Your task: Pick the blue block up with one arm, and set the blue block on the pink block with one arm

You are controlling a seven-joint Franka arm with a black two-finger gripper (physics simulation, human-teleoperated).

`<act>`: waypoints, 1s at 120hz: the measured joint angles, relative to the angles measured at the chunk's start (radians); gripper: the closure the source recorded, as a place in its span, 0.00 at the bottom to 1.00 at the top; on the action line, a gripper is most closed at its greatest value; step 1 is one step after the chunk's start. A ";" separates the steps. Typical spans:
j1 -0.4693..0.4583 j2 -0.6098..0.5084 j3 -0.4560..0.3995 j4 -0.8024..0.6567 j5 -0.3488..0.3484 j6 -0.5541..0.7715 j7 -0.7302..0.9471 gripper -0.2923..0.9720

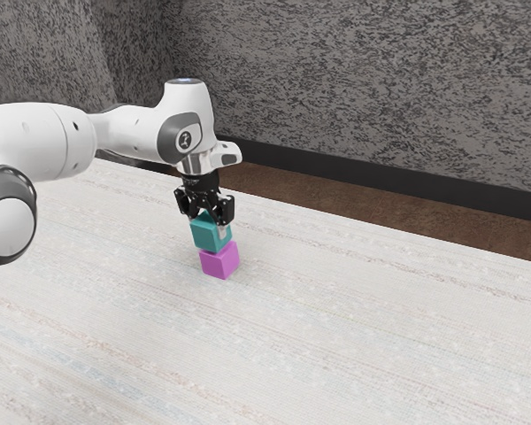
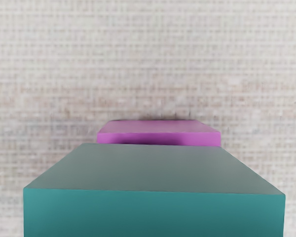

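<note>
A teal-blue block (image 1: 210, 235) sits directly over the pink block (image 1: 219, 261) on the pale table; whether the two touch I cannot tell. My black gripper (image 1: 209, 222) comes down from above and its fingers clasp the teal block's upper part from two sides. In the wrist view the teal block (image 2: 155, 192) looms just under my hand, with the pink block (image 2: 160, 133) peeking out behind and below it.
The white woven tabletop (image 1: 354, 336) stretches wide around the stack. A dark baseboard (image 1: 380, 173) and a speckled grey wall (image 1: 380, 80) run along the far side, beyond a brown floor strip.
</note>
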 joint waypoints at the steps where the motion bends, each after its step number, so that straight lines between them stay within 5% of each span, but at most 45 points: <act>1: 0.000 0.000 0.000 0.000 0.000 0.000 0.000 0.48; 63: -0.005 0.000 0.001 -0.003 0.000 0.008 -0.055 0.48; 88: -0.005 0.000 0.001 -0.003 -0.002 0.010 -0.069 0.33; 120: -0.007 -0.001 0.001 -0.003 -0.002 0.008 -0.079 0.26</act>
